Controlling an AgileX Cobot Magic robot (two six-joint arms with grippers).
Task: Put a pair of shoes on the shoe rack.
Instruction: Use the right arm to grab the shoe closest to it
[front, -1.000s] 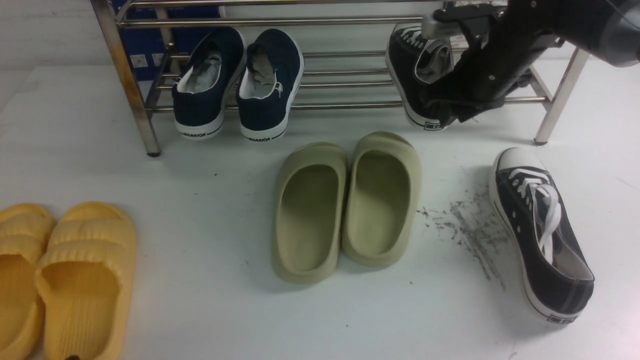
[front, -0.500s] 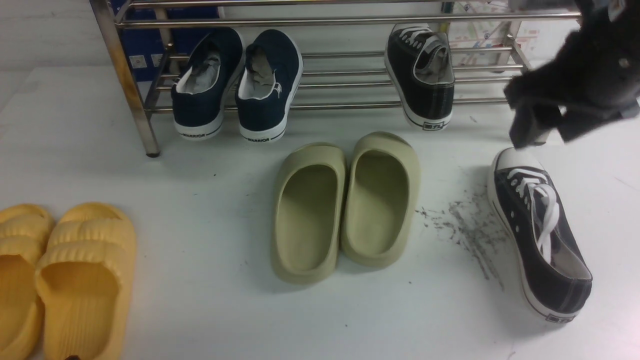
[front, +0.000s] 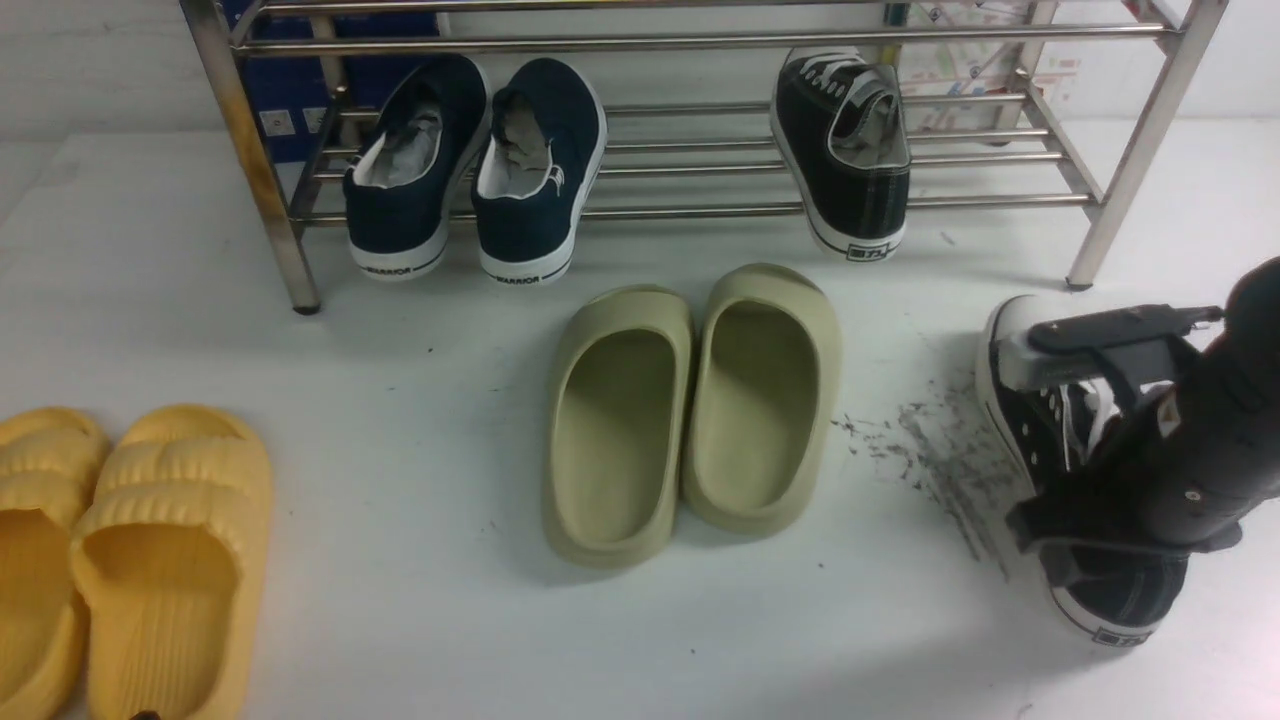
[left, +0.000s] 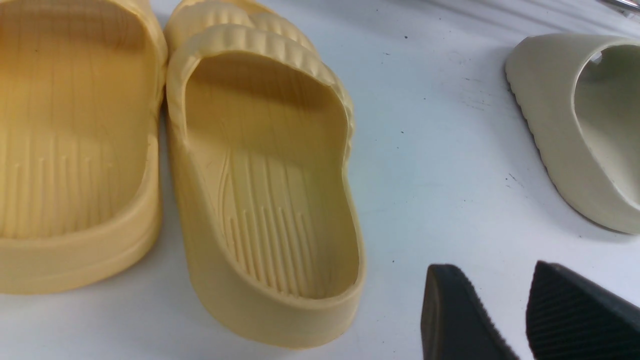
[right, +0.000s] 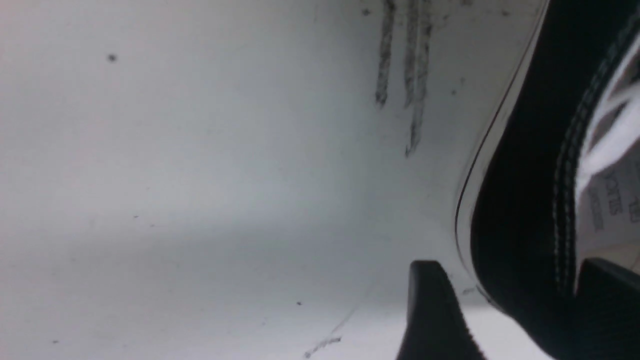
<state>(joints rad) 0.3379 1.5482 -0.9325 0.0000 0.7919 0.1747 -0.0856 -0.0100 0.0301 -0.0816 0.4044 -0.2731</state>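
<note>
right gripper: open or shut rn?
Open: in the right wrist view its fingertips stand apart, with the black sneaker's heel showing between them.

The place looks like a mock shoe corner, perhaps in a lab, though the room's kind cannot be told for sure: a steel rack (front: 690, 211) stands on a scuffed white desk (front: 400, 600) against a pale wall (front: 90, 60), with slip-ons (front: 530, 170), sneakers (front: 850, 160), green slides (front: 620, 430) and yellow slides (front: 180, 560) around two robot arms (front: 1240, 420)
</note>
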